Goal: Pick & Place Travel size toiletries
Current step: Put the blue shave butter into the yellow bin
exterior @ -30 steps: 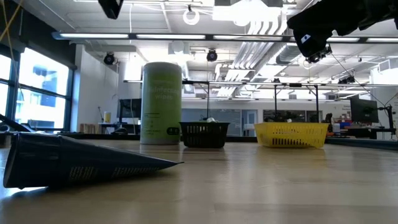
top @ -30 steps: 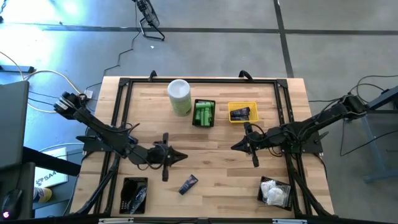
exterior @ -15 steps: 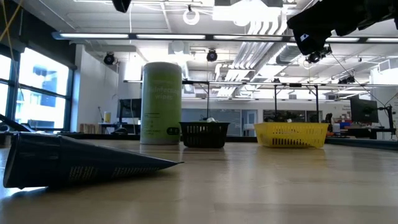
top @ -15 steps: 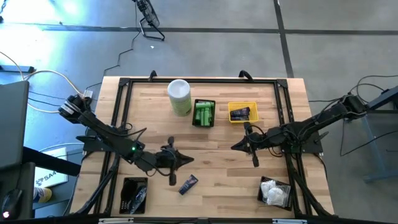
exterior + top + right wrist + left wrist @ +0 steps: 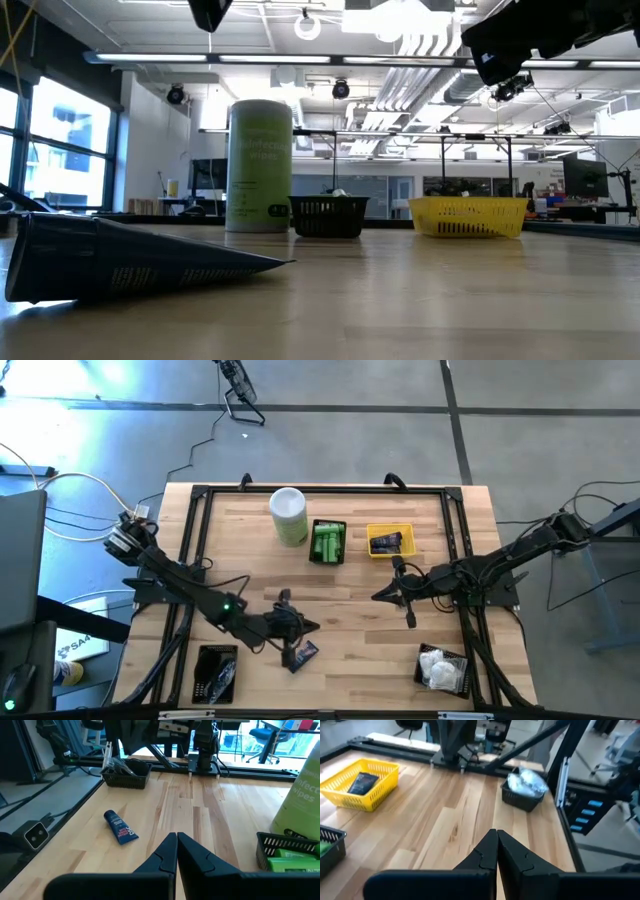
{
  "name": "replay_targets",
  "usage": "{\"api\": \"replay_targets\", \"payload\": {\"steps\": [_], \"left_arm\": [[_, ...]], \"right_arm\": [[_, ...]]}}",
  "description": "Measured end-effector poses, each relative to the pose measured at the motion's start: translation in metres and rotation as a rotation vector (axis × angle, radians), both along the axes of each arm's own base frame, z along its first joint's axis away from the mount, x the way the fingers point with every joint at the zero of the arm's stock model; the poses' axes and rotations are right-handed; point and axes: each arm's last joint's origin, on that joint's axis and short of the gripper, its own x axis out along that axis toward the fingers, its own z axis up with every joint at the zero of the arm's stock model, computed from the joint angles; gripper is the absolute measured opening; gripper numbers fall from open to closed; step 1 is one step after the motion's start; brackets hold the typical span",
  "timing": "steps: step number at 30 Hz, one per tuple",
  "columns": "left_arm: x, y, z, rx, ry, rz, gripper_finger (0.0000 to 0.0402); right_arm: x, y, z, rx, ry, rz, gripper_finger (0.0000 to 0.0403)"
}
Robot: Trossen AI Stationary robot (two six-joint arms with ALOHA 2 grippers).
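Left gripper moved right and toward the near table edge; now high above the table, short of the navy tube, jaws together.

On the desk, a canister is set at the back, with two baskets beside it to the right. A tube is laid near the front edge, between two more baskets at the front corners. The left gripper is held well above and behind the tube.

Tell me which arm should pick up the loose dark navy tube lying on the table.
Left. The left gripper hovers well above and behind the dark navy tube near the table's front edge, while the right gripper waits farther off, mid-table.
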Motion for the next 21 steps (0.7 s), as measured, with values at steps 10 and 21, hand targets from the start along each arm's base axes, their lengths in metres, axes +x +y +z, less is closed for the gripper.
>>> {"api": "replay_targets", "payload": {"steps": [10, 21], "left_arm": [[0.015, -0.01, -0.006, -0.027, 0.196, 0.027, 0.0001], [0.03, -0.025, -0.012, -0.132, 0.423, -0.011, 0.0001]], "right_arm": [[0.0, 0.0, 0.0, 0.0, 0.0, 0.0, 0.0005], [0.0, 0.0, 0.0, -0.001, 0.003, 0.0, 0.0005]]}}
